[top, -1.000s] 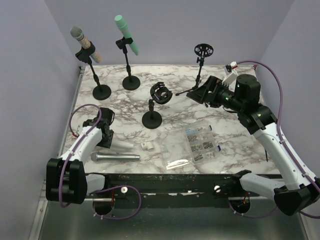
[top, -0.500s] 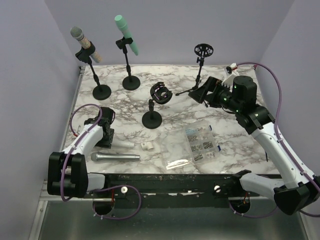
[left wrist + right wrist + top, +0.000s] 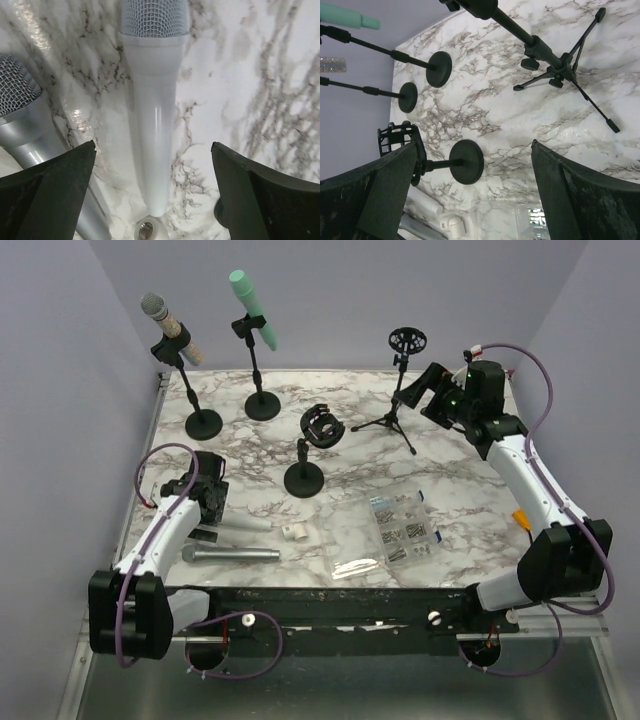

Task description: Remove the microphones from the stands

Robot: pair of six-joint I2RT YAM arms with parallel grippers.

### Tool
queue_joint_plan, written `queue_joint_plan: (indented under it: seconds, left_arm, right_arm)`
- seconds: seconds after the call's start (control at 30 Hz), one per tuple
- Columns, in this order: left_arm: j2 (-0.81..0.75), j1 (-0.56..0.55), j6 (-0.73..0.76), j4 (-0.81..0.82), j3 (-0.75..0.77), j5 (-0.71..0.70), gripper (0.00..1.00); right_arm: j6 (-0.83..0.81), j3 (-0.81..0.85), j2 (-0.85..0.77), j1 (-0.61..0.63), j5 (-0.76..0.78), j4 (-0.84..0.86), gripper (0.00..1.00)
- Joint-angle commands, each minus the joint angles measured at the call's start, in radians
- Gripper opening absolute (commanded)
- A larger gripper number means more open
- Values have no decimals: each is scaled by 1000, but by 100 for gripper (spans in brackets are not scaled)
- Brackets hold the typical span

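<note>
The tabletop (image 3: 470, 490) has open marble along its right side. Stands crowd its far-left edge, where a green mic (image 3: 255, 310) and a glittery mic (image 3: 166, 325) sit clipped. The right tool (image 3: 428, 392) hangs wide open and empty beside the tripod stand (image 3: 395, 416). The left tool (image 3: 209, 508) gapes astride the white mic (image 3: 152, 100), which lies free near the left edge, just beside a silver mic (image 3: 232, 553).

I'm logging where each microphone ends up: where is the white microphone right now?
The white microphone lies flat on the marble table, front left in the top view, under the open left gripper, with the silver microphone alongside, nearer the arm bases.
</note>
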Motion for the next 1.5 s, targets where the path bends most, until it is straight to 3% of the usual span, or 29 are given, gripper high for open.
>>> queue_joint_plan:
  seconds: [0.0,0.17,0.33,0.53,0.67,0.8,0.97,1.13,1.47]
  left_arm:
    - [-125,6,90,-17,53,26,99]
    - [-251,6,227,-10,109,75,99]
    - [-377,5,413,88,120,192,99]
    - [-473,4,634,326,60,334,98]
    - [-438,5,781,439,75,566,98]
    - [-416,5,835,585,74,772,98]
    - [-367,-8,941,616,149,848,98]
    - [-347,-53,1094,573,223,797,98]
    - [-377,-97,1162,632,131,774,93]
  right_arm:
    - [60,-63,24,-36,-116,137,96]
    - [283,-270,45,-150,-367,553,95]
    - [423,-326,151,-159,-444,807,91]
    - [514,-291,272,-150,-445,918,91]
    - [568,-291,330,-130,-440,994,91]
    - [662,-322,387,-125,-425,1155,86]
    - [679,-307,456,-125,-387,1197,79]
    - [680,-257,527,-124,-367,1192,73]
    - [662,-203,595,-125,-320,1181,58]
